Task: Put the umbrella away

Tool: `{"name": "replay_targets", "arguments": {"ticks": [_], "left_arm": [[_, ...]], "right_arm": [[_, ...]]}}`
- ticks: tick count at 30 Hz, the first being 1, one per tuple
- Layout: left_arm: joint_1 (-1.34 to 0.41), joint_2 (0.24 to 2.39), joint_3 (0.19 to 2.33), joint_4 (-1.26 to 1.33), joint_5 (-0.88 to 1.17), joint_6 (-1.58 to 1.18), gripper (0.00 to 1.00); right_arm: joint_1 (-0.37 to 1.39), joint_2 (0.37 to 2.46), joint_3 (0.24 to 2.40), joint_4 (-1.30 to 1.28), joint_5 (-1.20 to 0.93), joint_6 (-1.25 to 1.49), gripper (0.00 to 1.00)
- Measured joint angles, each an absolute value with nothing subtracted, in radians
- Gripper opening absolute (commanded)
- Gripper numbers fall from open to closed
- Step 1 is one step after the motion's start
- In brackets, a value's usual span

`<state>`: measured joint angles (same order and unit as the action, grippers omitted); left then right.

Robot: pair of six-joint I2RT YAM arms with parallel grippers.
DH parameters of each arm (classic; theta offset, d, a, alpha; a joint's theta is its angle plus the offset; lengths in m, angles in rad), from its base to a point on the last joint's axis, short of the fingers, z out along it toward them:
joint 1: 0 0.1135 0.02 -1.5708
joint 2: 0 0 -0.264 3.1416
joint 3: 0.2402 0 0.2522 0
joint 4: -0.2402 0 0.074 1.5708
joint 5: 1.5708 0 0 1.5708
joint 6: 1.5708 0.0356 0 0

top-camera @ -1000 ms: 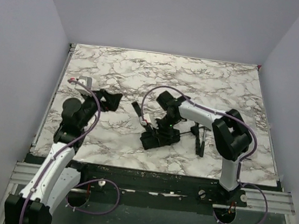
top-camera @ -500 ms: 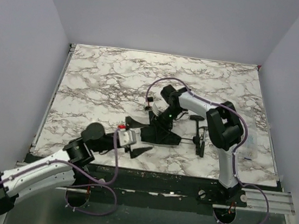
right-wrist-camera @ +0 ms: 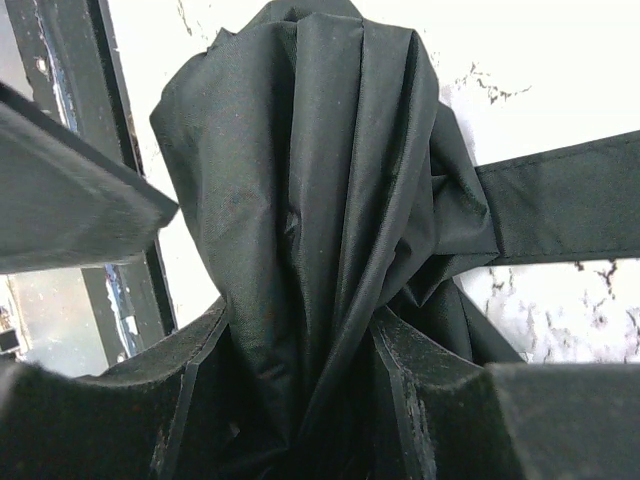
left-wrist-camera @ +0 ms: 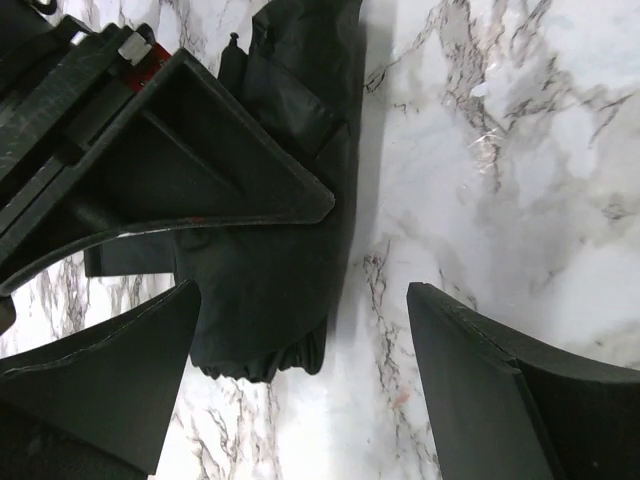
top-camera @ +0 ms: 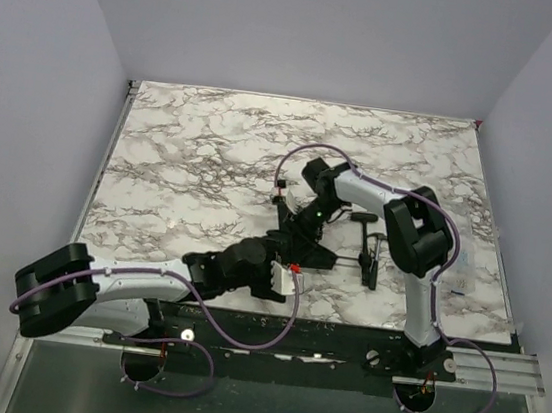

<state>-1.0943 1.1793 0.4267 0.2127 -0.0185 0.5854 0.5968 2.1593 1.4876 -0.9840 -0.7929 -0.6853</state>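
The umbrella [top-camera: 312,256] is a short black fabric bundle lying on the marble table near its front middle. My right gripper [top-camera: 305,230] comes down on it from behind and is shut on gathered fabric, which fills the right wrist view [right-wrist-camera: 300,200] between the fingers [right-wrist-camera: 440,400]; its strap [right-wrist-camera: 560,200] runs off to the right. My left gripper [top-camera: 283,270] lies low at the bundle's near end, open. In the left wrist view the bundle's end [left-wrist-camera: 270,300] sits against the left finger [left-wrist-camera: 100,390], with bare marble before the right finger.
Small black hammers [top-camera: 369,250] lie just right of the umbrella. The marble table [top-camera: 213,148] ends at a black front rail [top-camera: 341,335] right behind the left arm. The right gripper's body [left-wrist-camera: 150,150] crowds the left wrist view.
My left arm swung from the table's left side down along the front edge, bringing its open gripper to the umbrella's near end. The right gripper stayed shut on the bundle.
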Motion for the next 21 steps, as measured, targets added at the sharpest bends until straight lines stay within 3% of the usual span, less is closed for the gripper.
{"name": "replay_targets", "arguments": {"ticks": [7,16,21], "left_arm": [[-1.085,1.373,0.487,0.321,-0.054,0.667,0.83],[-1.083,1.528,0.614,0.290,-0.077,0.538,0.63],[-1.090,1.570,0.652,0.263,-0.077,0.390,0.18]], "right_arm": [[0.593,2.159,1.484,-1.020,-0.795,-0.741,0.19],[0.579,2.143,1.446,-1.089,-0.800,-0.826,0.25],[0.572,2.139,1.438,-1.110,-0.798,-0.855,0.33]]}}
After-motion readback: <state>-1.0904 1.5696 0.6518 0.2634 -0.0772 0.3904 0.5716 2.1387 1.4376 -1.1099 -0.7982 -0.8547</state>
